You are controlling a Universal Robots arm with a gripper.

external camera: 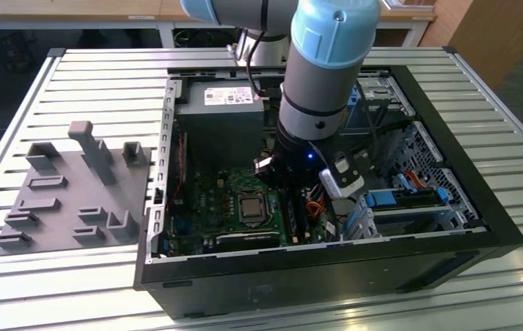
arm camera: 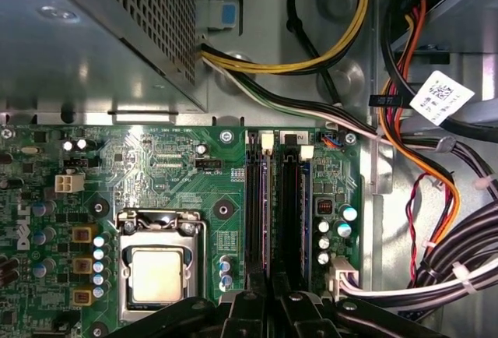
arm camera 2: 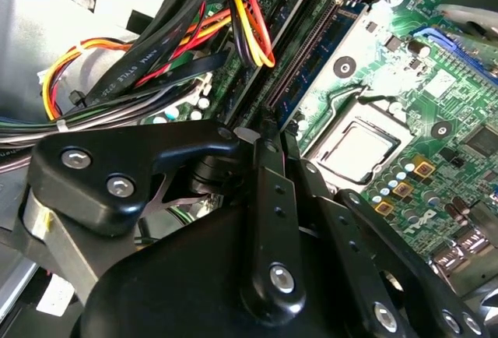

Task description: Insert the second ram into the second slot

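Observation:
My gripper (external camera: 291,193) reaches down inside the open computer case (external camera: 326,276), over the memory slots of the green motherboard (arm camera: 179,174). The second ram (arm camera: 266,221) is a thin blue stick, and the gripper (arm camera: 271,301) is shut on its middle. The stick lies along a black slot beside the processor socket, its far end at the slot's white latch (arm camera: 267,142). In the second wrist view the same blue stick (arm camera 2: 315,58) runs away from the gripper (arm camera 2: 268,132). Another blue stick (arm camera: 306,221) stands seated two slots over. How deep the held stick sits is hidden.
The processor socket (arm camera: 158,272) lies close beside the slots and the power supply box (arm camera: 93,34) stands beyond it. Bundles of black, yellow, red and orange cables (arm camera: 436,198) crowd the other side. Blue drive-bay clips (external camera: 408,200) and a grey fixture plate (external camera: 68,193) are in the exterior view.

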